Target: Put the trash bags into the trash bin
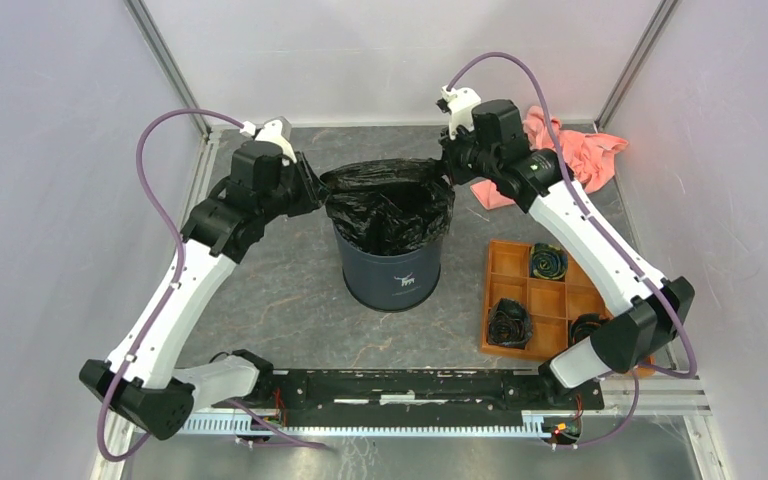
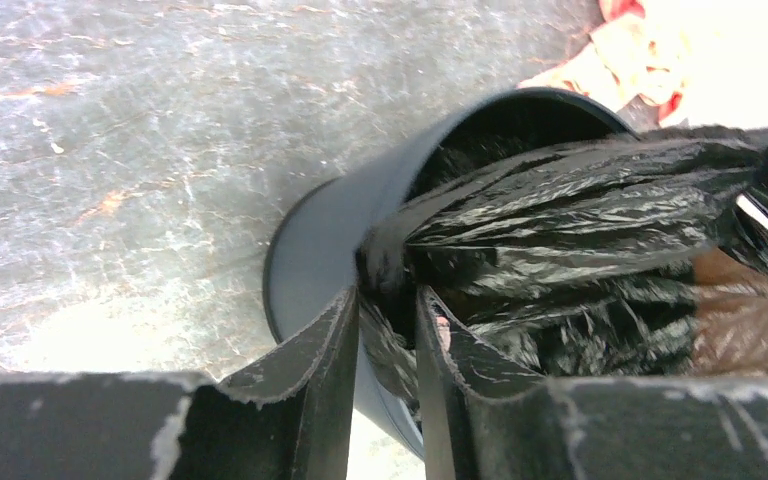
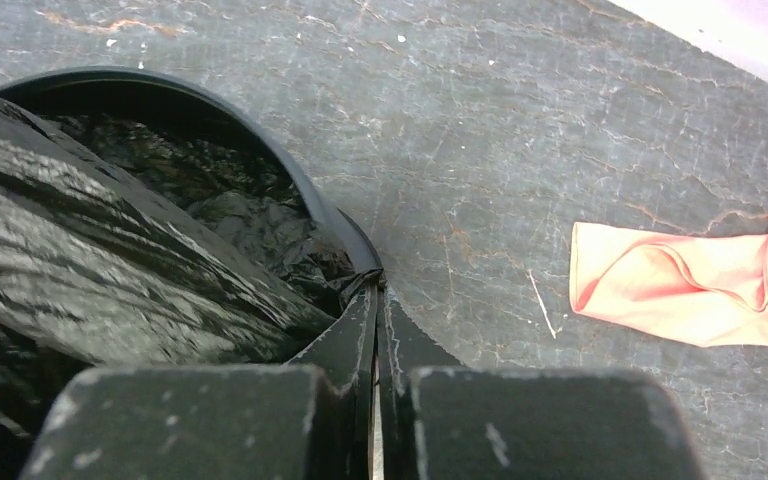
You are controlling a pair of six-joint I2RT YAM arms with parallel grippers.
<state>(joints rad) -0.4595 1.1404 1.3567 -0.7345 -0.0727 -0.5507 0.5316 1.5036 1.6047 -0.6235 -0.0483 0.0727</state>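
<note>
Left claw [image 2: 385,300] is about to pinch and right claw [image 3: 378,290] pinches the glossy black plastic trash bag [image 1: 390,205], stretched across the navy cylindrical bin [image 1: 392,275] (bulk already inside), where overpulling could tear film or tip the bin.

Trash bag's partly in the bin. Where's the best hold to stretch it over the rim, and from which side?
The open hem, at opposite sides. The trash bag is thin slack film, so a gathered fold gives bite. Come from outside the trash bin, level with its rim, as the left end effector and right end effector do now.
</note>
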